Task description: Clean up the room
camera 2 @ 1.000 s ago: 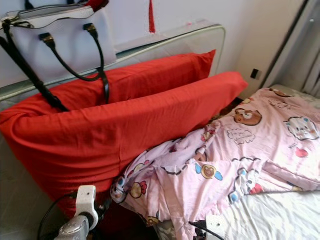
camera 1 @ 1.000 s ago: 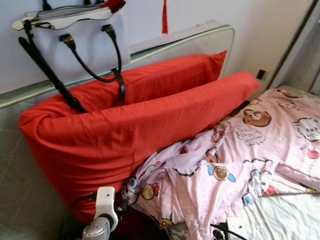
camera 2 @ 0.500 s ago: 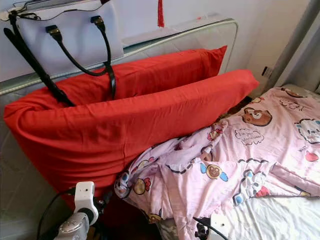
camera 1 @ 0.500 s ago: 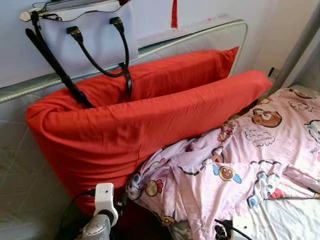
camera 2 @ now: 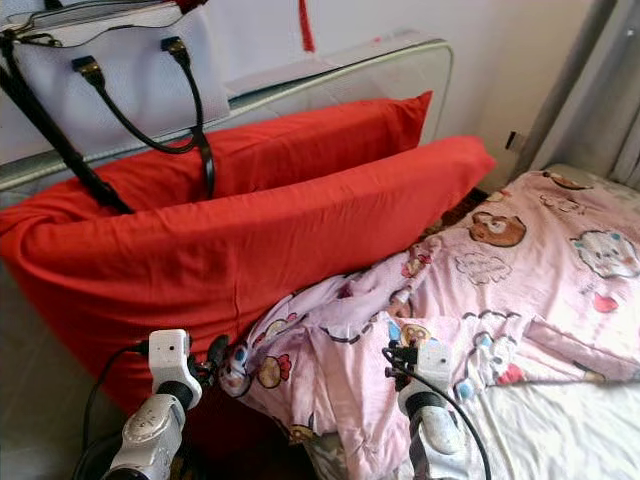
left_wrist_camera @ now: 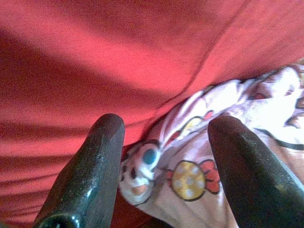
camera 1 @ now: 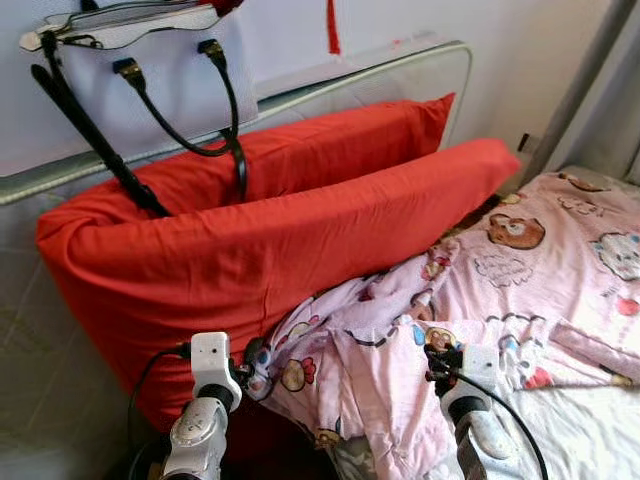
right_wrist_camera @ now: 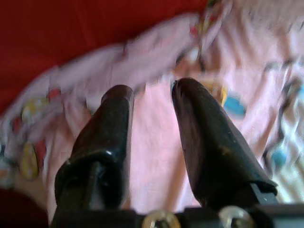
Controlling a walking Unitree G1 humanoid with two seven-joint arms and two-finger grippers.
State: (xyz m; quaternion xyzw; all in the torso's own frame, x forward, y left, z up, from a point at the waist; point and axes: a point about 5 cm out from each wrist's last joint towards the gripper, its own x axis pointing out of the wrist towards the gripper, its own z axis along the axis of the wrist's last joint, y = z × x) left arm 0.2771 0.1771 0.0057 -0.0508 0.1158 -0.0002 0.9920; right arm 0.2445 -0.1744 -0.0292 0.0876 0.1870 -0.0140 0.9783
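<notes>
The pink cartoon-print quilt [camera 1: 500, 290] lies crumpled across the bed [camera 1: 590, 430], its bunched near edge pressed against the front of one long red pillow, folded double, that leans on the headboard [camera 1: 400, 80]. The left gripper [left_wrist_camera: 164, 137] sits at that bunched corner: its two black fingers [left_wrist_camera: 90, 171] are spread wide, one over the red pillow and the other over the quilt, with the quilt's folded edge lying between them but not clamped. The right gripper [right_wrist_camera: 152, 128] hovers over the quilt further along the same edge (the wrist picture is blurred), its fingers parted by a narrow gap with pink fabric visible beyond them; nothing is held. In the head views the right arm's wrist [camera 1: 470, 375] rises above the quilt beside the white sheet. A pale handbag [camera 1: 150, 70] with dark straps stands on top of the headboard, its opening unzipped; what is inside cannot be made out.
</notes>
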